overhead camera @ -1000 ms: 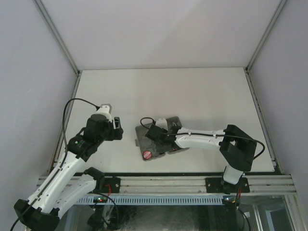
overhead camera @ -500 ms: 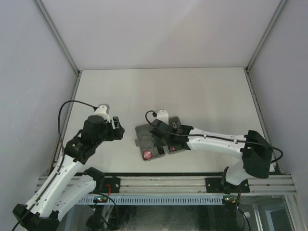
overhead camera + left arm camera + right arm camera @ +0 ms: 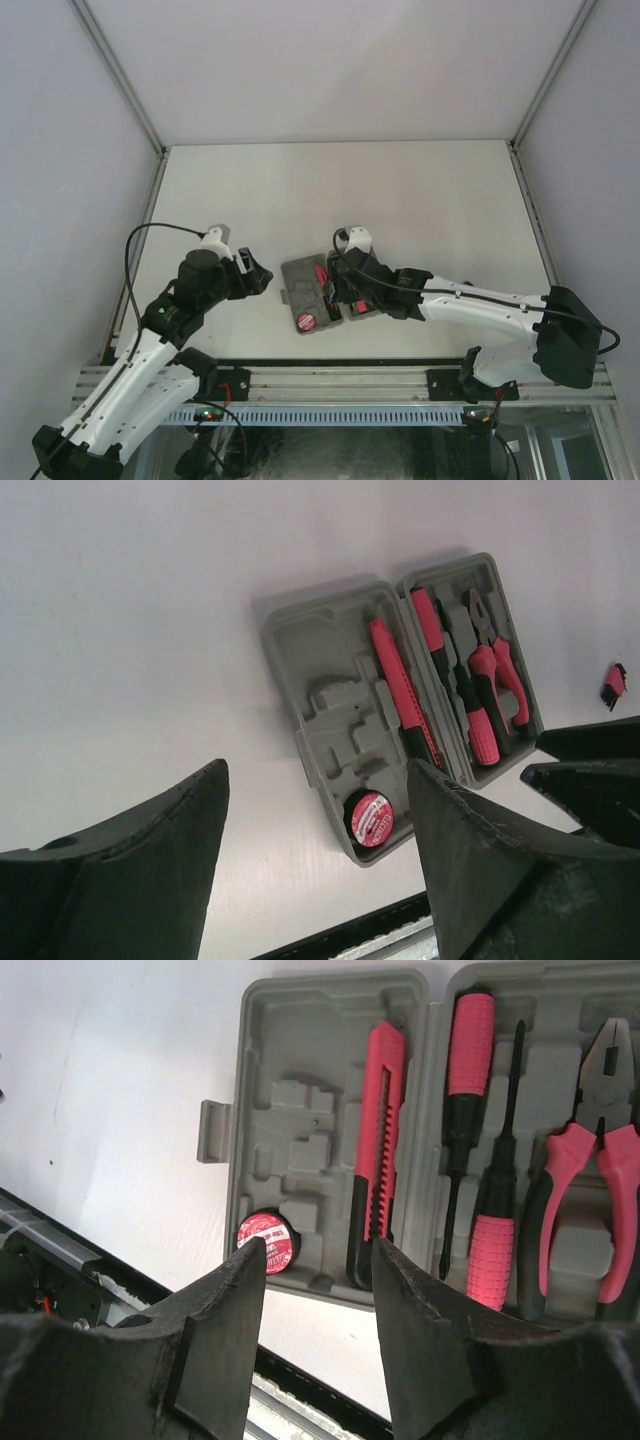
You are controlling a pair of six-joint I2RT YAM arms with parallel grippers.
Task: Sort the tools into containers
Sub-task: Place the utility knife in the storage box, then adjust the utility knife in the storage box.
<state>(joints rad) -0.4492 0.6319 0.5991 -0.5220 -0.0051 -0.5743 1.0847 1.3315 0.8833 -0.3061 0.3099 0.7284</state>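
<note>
Since a second ago my right arm has dropped its elbow out to the right and pulled its wrist back, so the left half of the grey case, partly covered from above before, now shows more fully. The left arm has eased a little nearer to it.

My right gripper hangs directly over the open case, fingers moderately parted with nothing between them. Just beneath its fingertips the red-faced roll sits in a corner recess. Ahead of them the slim stick tool lies lengthwise in its slot. Further to that gripper's right the two screwdrivers lie head to tail, which I take to be how the moulding packs them. Beyond those the pliers rest in their shaped bed.

My left gripper waits off to the case's side, spread wide and empty, pointing toward the case. I read that as keeping clear of the right arm's work.

From the left wrist camera, one small comb-like piece lies on the table past the far half of the case, outside it. I judge that to be the leftover. It sits on my right arm's side, so that hand looks best placed to fetch it. Several recesses in the half nearest the left gripper are unfilled.
</note>
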